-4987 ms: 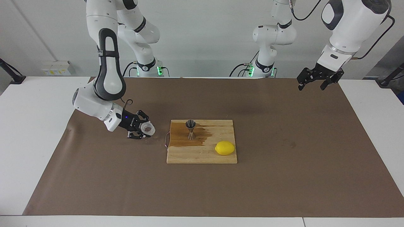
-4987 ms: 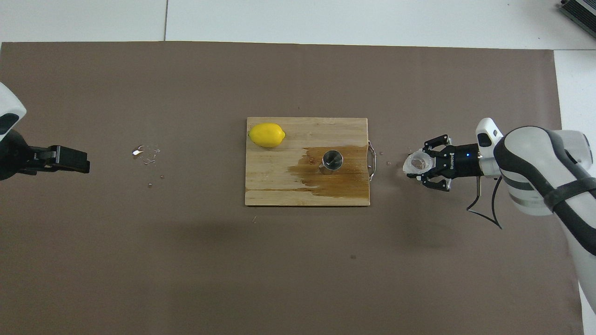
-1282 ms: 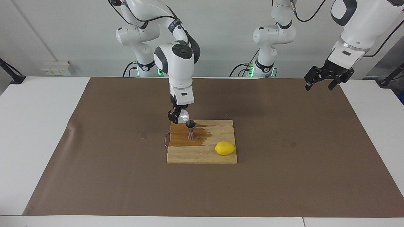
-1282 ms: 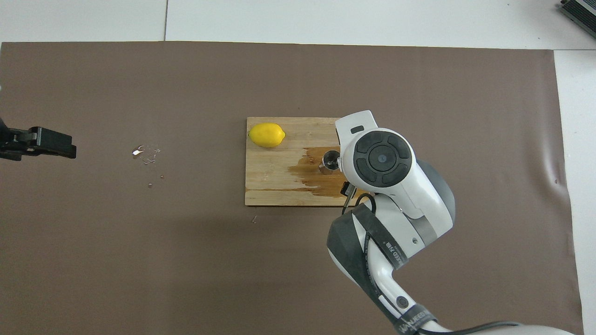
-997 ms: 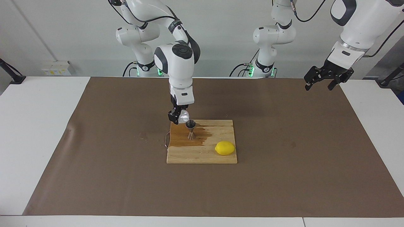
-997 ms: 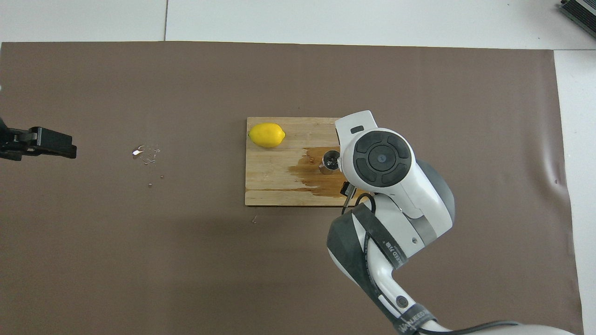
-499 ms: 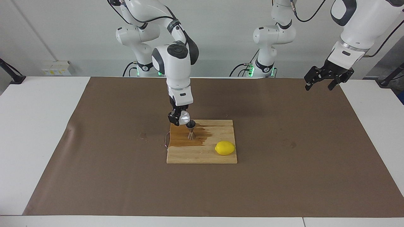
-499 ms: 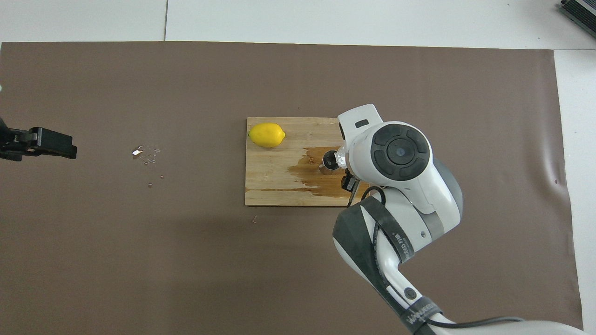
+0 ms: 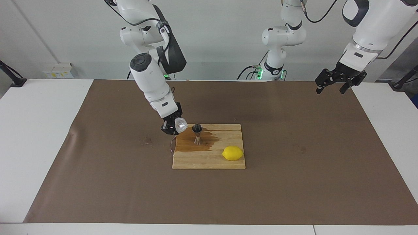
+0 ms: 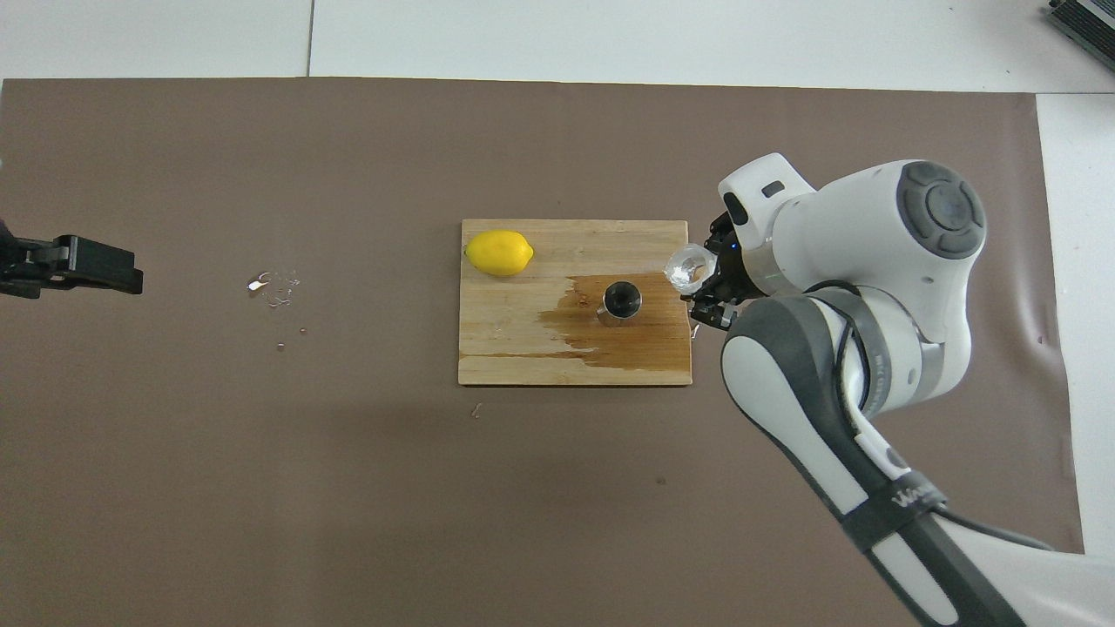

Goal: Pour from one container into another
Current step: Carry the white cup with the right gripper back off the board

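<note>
The table [image 9: 39, 130] is white, and a large brown sheet [image 9: 294, 182] covers most of its top. A wooden board [image 9: 209, 161] lies on the sheet near the middle. Part of the board is stained dark and wet. A few small shiny drops [image 10: 272, 283] lie on the sheet toward the left arm's end of the table, well apart from the board. A little dark spot [image 9: 303, 150] marks the sheet there too.

A robotics lab: two white arm bases [image 9: 151, 70] bolted along the frame's top edge, plain wall, brown paper-covered table [image 9: 294, 182].
</note>
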Robot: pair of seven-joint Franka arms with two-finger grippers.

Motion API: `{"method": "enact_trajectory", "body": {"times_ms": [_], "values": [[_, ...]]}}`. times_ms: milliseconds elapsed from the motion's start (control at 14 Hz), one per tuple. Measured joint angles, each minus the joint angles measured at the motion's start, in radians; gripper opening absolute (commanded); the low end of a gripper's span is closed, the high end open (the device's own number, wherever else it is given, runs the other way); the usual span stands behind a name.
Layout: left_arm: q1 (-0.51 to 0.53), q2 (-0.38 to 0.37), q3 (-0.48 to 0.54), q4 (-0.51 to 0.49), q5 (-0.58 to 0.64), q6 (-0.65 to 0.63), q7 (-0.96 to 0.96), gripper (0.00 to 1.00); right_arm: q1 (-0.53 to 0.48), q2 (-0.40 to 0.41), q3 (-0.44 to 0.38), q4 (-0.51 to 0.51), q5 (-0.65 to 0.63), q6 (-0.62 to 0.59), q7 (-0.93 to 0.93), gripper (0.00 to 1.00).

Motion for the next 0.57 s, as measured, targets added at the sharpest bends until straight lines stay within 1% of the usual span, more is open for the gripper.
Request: {"method": "enact_trajectory", "body": {"times_ms": [142,356,570], "values": [[0.000,0.000,0.000,0.000,0.000,0.000,0.000,1.00,-0.078,0.000,-0.001,-0.024,0.116,0.000,-0.188,0.17],[0.000,0.000,0.000,0.000,0.000,0.000,0.000,1.00,-0.201,-0.001,-0.003,-0.105,0.281,0.000,-0.472,0.17],[0.000,0.000,0.000,0.000,0.000,0.000,0.000,1.00,-0.291,-0.001,-0.004,-0.213,0.377,0.049,-0.709,0.17]]}}
